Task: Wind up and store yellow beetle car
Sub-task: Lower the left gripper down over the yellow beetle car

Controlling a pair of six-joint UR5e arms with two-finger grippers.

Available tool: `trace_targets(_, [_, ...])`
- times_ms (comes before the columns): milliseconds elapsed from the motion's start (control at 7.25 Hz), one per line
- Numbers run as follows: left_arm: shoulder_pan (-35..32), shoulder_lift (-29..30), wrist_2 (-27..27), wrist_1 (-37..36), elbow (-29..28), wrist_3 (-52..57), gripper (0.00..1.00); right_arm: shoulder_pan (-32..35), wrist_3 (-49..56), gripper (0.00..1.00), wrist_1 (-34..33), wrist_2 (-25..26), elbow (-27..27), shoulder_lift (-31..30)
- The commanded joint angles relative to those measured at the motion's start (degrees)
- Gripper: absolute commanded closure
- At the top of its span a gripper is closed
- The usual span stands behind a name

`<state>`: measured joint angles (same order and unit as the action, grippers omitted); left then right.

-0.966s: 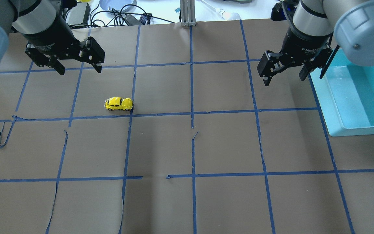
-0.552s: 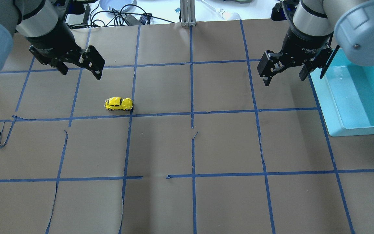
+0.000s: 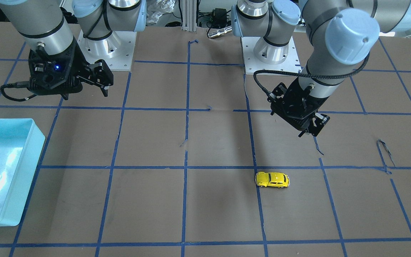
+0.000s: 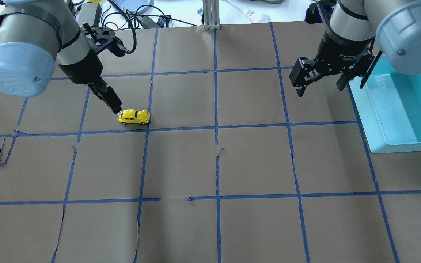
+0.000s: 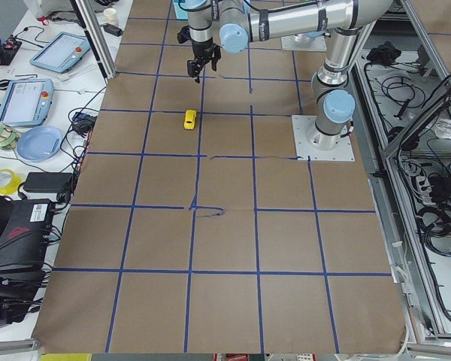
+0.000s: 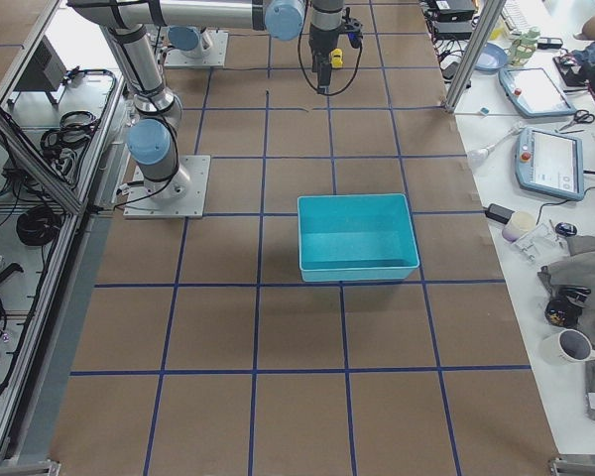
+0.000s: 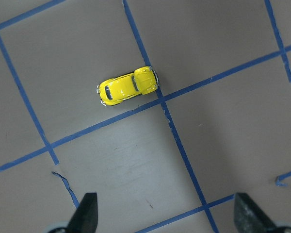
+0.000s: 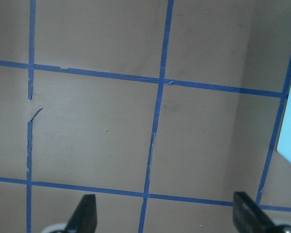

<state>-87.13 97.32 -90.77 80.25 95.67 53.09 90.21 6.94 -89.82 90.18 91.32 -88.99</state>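
The yellow beetle car (image 4: 133,117) stands on its wheels on the brown paper table, left of centre, beside a blue tape crossing. It also shows in the front view (image 3: 272,179) and in the left wrist view (image 7: 127,86). My left gripper (image 4: 112,104) is open and empty. It hovers just behind and to the left of the car, apart from it, with both fingertips (image 7: 87,213) at the bottom of the wrist view. My right gripper (image 4: 320,89) is open and empty at the far right, next to the light-blue bin (image 4: 400,146). Its wrist view shows taped paper and part of the bin.
The light-blue bin (image 3: 30,171) stands at the top view's right edge and looks empty. Cables, a plate (image 4: 132,5) and an aluminium post (image 4: 211,14) lie beyond the far edge. Some blue tape lines are torn and curled (image 4: 4,153).
My left arm has swung down and toward the car, and its wrist has turned so the gripper shows edge-on. The car and my right arm have not moved.
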Motion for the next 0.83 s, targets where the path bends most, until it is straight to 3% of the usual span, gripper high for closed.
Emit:
trace_targets(0, [0.1, 4.8, -0.5, -6.3, 0.6, 22.2, 0.03, 0.1, 0.0, 0.0, 0.0, 0.0, 0.0, 0.0])
trace_targets(690, [0.0, 13.2, -0.8, -21.5, 7.4, 38.6, 0.02, 0.1, 0.0, 0.0, 0.1, 0.1, 0.0, 0.0])
